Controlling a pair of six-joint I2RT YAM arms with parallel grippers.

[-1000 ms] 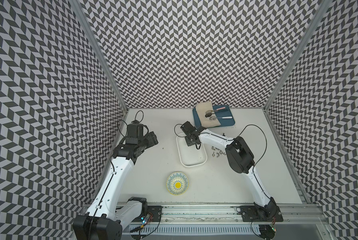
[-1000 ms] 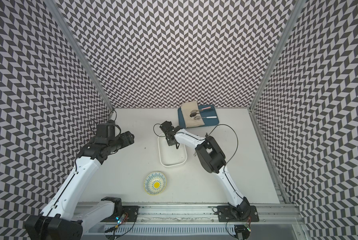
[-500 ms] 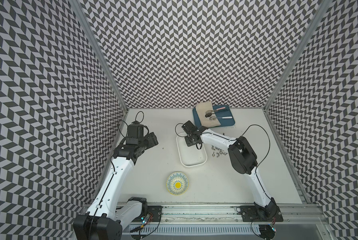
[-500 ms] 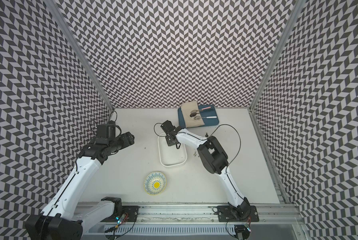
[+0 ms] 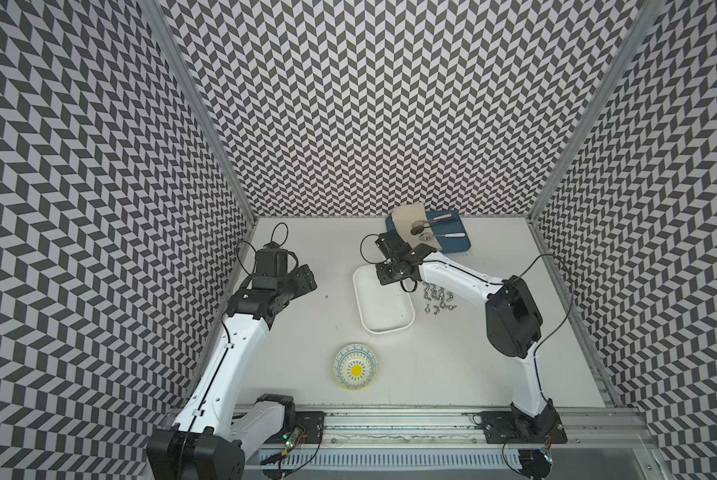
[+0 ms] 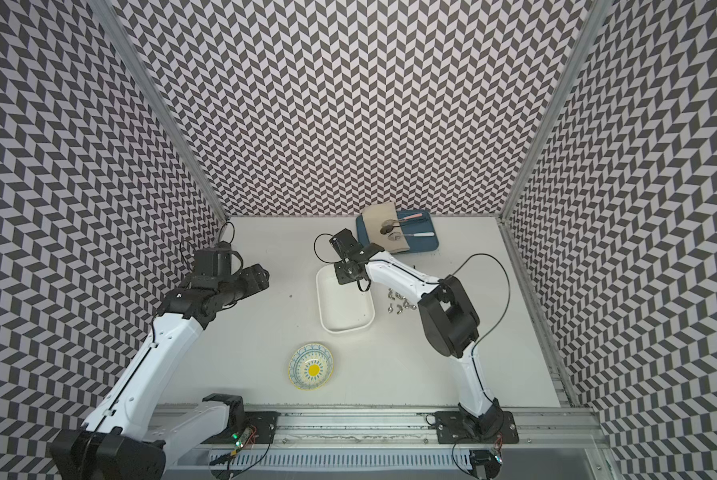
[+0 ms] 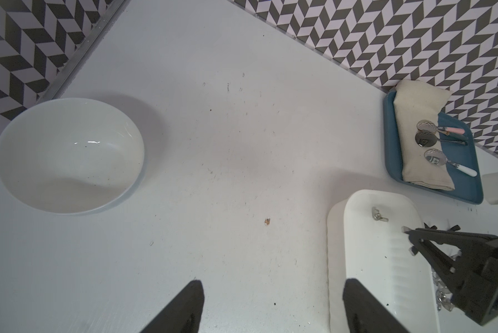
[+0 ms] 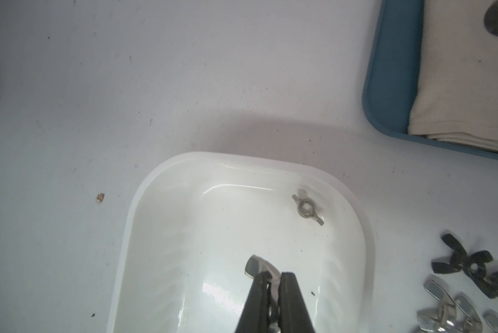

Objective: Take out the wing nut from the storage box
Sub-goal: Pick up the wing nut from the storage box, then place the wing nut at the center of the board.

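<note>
Wing nut [image 8: 255, 265]: silver. I log it as pinched between the closed fingers of the right gripper [image 8: 276, 276], low in the centre of the right wrist view, with one wing poking out past the tips. It is held over the inside of the storage box [image 5: 385, 320]. I cannot tell how far it is above the floor of the box.

Other items, left to right across the table:

- White bowl [image 7: 68, 155]: round and plain, at the left of the left wrist view, close to the patterned wall.
- Left gripper [image 7: 272, 282]: fingers wide apart, over bare table left of centre.
- Patterned bowl [image 5: 355, 366]: blue rings with a yellow middle, lower centre in both top views, near the box but apart from it.
- Storage box: white rectangular tub at centre frame.
- Second wing nut [image 8: 307, 209]: lies flat on the box floor, near the corner of the box nearest the tray.
- Heap of wing nuts [image 5: 437, 299]: on the table just right of the box. Most are silver and a few are black [image 8: 467, 261].
- Blue tray [image 5: 456, 245]: right of centre, near the back wall.
- Cream cloth [image 5: 408, 216]: folded, on the tray.
- Three spoons [image 7: 425, 138]: their bowls rest on the cloth.
</note>
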